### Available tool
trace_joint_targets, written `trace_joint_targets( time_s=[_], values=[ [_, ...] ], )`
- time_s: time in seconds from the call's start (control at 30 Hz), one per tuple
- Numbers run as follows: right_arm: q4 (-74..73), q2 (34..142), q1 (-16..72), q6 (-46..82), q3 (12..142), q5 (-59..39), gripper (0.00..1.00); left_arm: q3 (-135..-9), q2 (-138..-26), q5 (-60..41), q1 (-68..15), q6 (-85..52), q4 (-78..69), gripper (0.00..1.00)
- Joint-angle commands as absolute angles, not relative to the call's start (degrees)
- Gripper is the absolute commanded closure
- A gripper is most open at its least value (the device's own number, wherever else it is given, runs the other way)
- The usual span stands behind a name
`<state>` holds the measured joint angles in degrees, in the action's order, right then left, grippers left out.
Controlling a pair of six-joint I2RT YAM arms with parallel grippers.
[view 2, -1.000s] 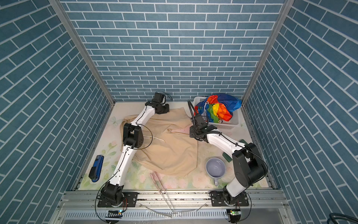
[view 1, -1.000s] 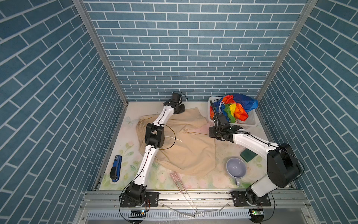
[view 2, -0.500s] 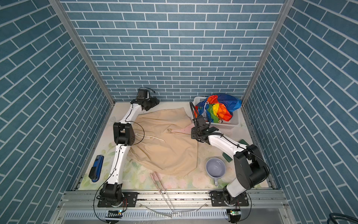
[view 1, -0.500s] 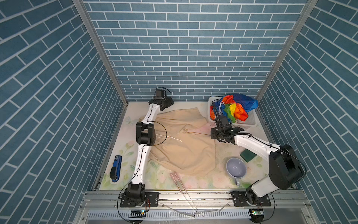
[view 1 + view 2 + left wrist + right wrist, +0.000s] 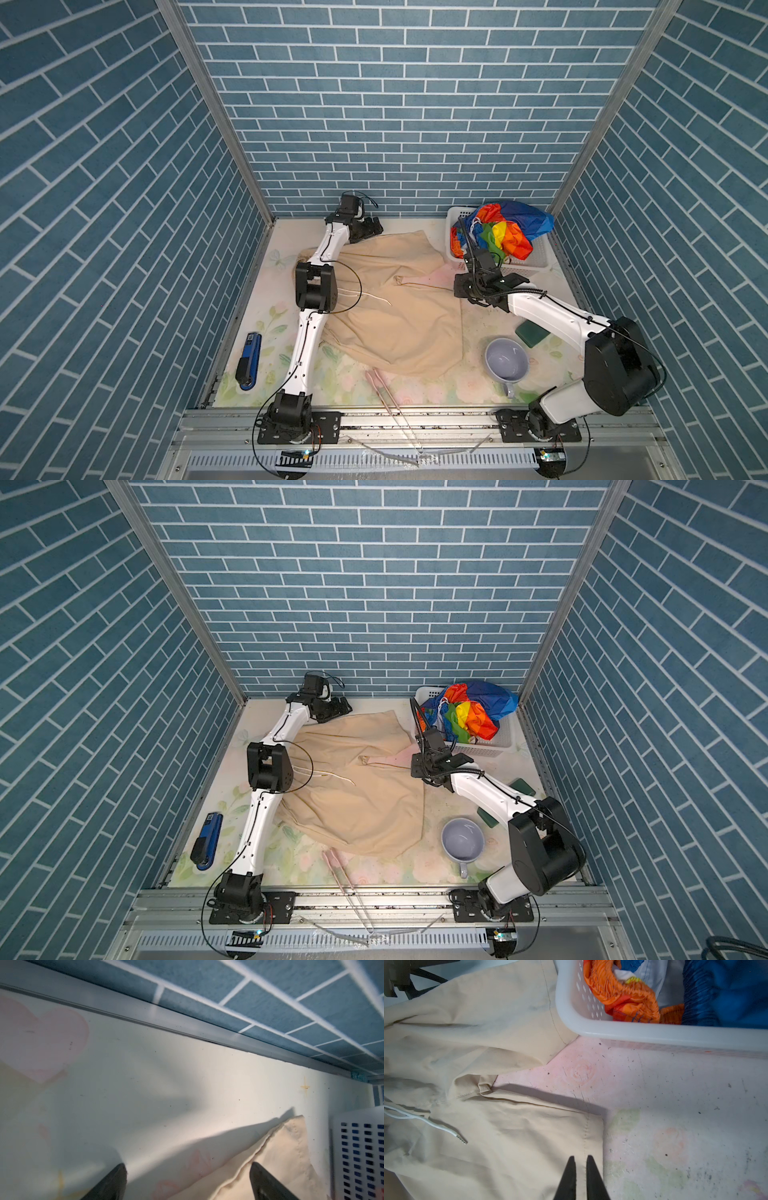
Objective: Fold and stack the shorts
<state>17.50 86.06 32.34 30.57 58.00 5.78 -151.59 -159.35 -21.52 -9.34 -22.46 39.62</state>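
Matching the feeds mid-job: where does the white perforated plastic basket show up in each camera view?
Top view: white perforated plastic basket at the far right corner of the table, holding shiny rainbow-striped shorts.
Top view: same far right corner.
Left wrist: only its perforated wall, beyond a corner of the plain beige cloth shorts.
Right wrist: rim and wall, rainbow cloth inside.
Shared landmark: the beige shorts lying beside it in every view.

We see the left gripper point(image 5: 371, 228), closed at the far edge of the beige shorts point(image 5: 395, 316) a second ago, now spread wide, with that edge let go and lying flat on the table point(image 5: 353, 384). The left arm point(image 5: 307, 345) now sits a little nearer the left wall point(image 5: 124, 208), its elbow shifted with it.
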Motion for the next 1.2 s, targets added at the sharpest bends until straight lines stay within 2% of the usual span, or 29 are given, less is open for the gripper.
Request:
trace_joint_targets(
  time_s=[0.0, 0.13, 0.3, 0.37, 0.53, 0.6, 0.8, 1.13, 1.17],
  values=[
    [18.00, 84.38, 32.19, 33.57, 56.16, 5.86, 0.87, -151.08, -159.89, -21.04, -10.02, -17.30, 47.62, 0.13],
    [18.28, 84.70, 32.21, 33.97, 56.34, 5.98, 0.87, -151.04, -160.06, -21.71, -10.11, -15.18, 48.84, 0.21],
    [18.29, 85.62, 32.17, 34.19, 56.86, 5.73, 0.87, -151.07, -160.23, -23.80, -10.11, -12.67, 49.65, 0.22],
    [18.35, 86.08, 32.17, 34.28, 57.20, 5.64, 0.87, -151.08, -160.41, -24.10, -10.11, -12.00, 49.75, 0.34],
    [18.81, 86.83, 32.17, 34.45, 57.90, 5.33, 0.87, -151.16, -160.86, -23.19, -10.02, -11.99, 49.76, 0.75],
    [18.84, 86.92, 32.17, 34.48, 57.96, 5.28, 0.87, -151.26, -160.83, -22.70, -9.86, -12.91, 49.11, 0.83],
    [18.64, 87.82, 32.17, 34.97, 58.02, 4.93, 0.87, -151.35, -159.81, -20.98, -8.48, -18.71, 42.85, 0.98],
    [19.24, 89.84, 32.19, 34.45, 58.90, 4.94, 0.87, -151.57, -159.11, -15.87, -3.09, -31.24, 31.02, 1.00],
    [19.18, 90.18, 32.17, 34.45, 59.06, 4.72, 0.87, -151.96, -159.49, -15.81, -2.67, -31.55, 30.85, 0.92]
  ],
)
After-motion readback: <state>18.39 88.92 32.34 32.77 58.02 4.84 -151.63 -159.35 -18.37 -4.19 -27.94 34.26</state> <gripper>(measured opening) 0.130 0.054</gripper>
